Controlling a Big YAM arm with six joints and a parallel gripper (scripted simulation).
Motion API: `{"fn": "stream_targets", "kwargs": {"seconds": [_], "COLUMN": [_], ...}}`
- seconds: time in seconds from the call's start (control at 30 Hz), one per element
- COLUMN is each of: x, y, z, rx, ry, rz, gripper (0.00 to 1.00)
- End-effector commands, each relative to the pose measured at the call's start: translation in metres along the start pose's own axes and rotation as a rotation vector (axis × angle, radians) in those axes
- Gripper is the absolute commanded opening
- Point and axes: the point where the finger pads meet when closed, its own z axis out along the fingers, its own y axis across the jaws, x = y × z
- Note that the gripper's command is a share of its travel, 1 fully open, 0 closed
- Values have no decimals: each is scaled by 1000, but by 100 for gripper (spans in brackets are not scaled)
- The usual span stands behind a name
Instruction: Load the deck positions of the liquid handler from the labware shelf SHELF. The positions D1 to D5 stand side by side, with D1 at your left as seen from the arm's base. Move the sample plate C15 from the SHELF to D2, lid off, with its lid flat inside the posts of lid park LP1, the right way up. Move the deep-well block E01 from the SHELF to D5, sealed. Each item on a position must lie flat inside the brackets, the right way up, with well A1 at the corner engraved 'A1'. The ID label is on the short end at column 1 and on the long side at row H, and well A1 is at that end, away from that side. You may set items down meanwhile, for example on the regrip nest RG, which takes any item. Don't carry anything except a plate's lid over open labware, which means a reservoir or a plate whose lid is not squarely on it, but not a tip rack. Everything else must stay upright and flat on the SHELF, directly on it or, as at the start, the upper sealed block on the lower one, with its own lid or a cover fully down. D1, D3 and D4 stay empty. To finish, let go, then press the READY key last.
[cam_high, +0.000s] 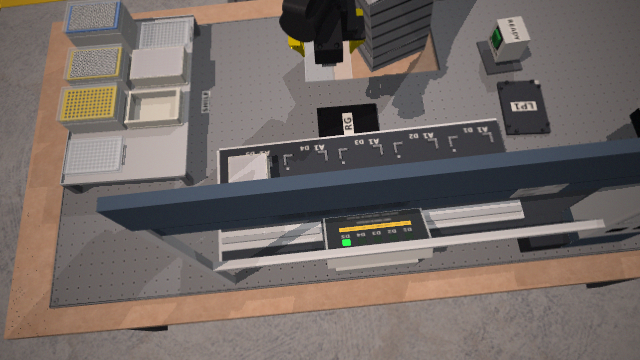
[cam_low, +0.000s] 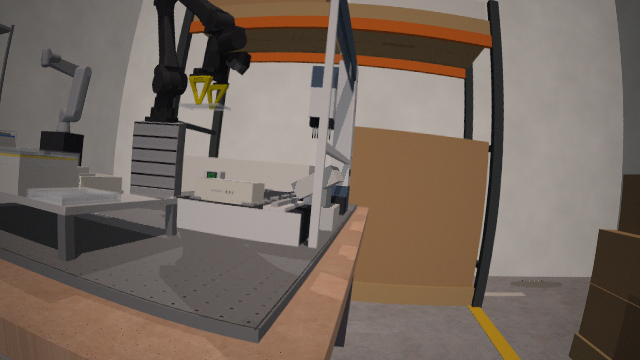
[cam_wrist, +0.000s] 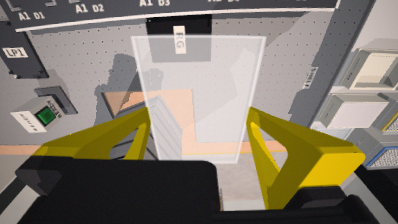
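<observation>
My gripper (cam_high: 327, 50) hangs high over the table beside the arm's base and is shut on a clear flat plate lid (cam_high: 327, 70), held level by its long sides. In the wrist view the lid (cam_wrist: 200, 95) lies between the yellow fingers, with the regrip nest RG below its far end. It also shows in the side view (cam_low: 205, 106). Lid park LP1 (cam_high: 522, 106) is a dark empty pad at the right. A white sealed block (cam_high: 247, 167) sits on D5. D2 (cam_high: 422, 140) is empty. Two plates with visible wells (cam_high: 165, 32) (cam_high: 92, 155) sit on the shelf.
The shelf (cam_high: 125, 100) at the left also carries tip racks (cam_high: 90, 102), a covered block (cam_high: 157, 65) and an open reservoir (cam_high: 152, 107). The READY key (cam_high: 507, 37) stands behind LP1. A blue gantry beam (cam_high: 350, 185) spans the deck's front. The arm's grey base (cam_high: 395, 30) is beside the gripper.
</observation>
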Motion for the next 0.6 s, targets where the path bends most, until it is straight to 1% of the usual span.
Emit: {"fn": "stream_targets", "kwargs": {"seconds": [0.0, 0.27, 0.33, 0.37, 0.4, 0.43, 0.57], "x": [-4, -3, -3, -23, -10, -2, -2], "y": [17, 57, 57, 56, 64, 72, 92], "z": [-9, -8, -8, -22, -14, -8, -8], "rx": [8, 7, 7, 15, 10, 5, 4], "ry": [-24, -27, -27, -75, -45, -25, -29], "rz": [24, 24, 24, 29, 26, 24, 24], "gripper": [0, 0, 0, 0, 0, 0, 0]}}
